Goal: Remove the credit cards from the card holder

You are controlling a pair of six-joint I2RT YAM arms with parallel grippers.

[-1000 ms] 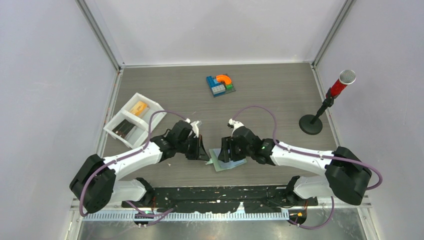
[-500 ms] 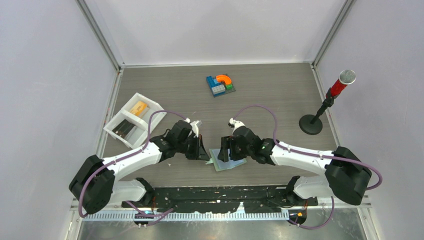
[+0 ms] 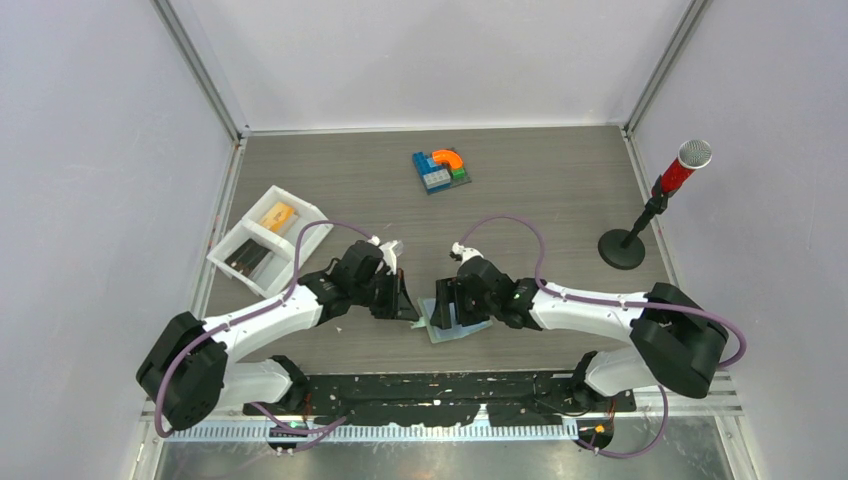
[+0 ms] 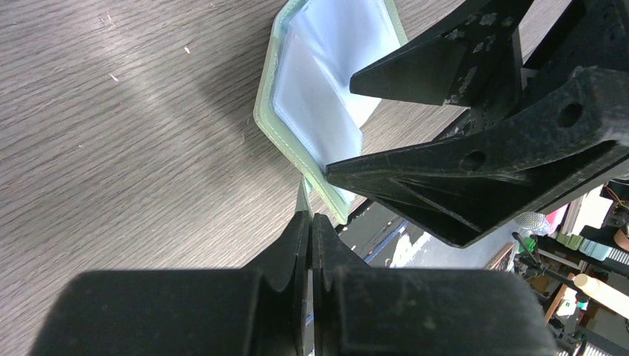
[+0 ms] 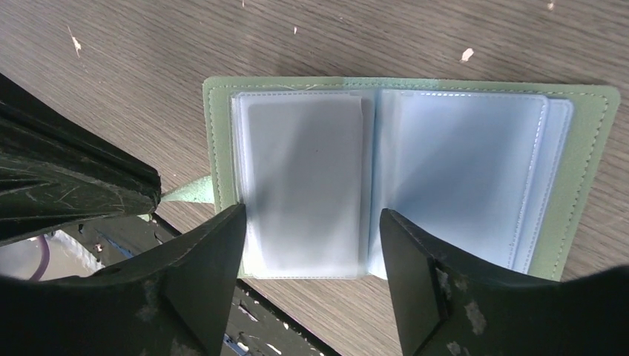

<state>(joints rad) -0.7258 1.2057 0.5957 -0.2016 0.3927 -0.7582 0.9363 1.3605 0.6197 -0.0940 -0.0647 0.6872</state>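
The sage-green card holder (image 3: 457, 327) lies open on the table near the front edge. Its light blue sleeve pages (image 5: 304, 185) show no card in them. My left gripper (image 4: 311, 216) is shut on the holder's small closure tab (image 4: 302, 199), which also shows in the right wrist view (image 5: 189, 191). It sits at the holder's left edge in the top view (image 3: 412, 312). My right gripper (image 5: 311, 215) is open just above the near edge of the open pages, touching nothing (image 3: 447, 310). An orange credit card (image 3: 277, 215) and dark credit cards (image 3: 246, 258) lie in the white tray.
The white two-compartment tray (image 3: 305, 203) stands at the left. A blue-orange-green toy block cluster (image 3: 441, 170) sits at the back centre. A red microphone on a black stand (image 3: 650, 215) is at the right. The black base plate (image 3: 440, 385) borders the near edge.
My right gripper has moved a little lower over the open holder. The left gripper has stayed still, shut on the tab.
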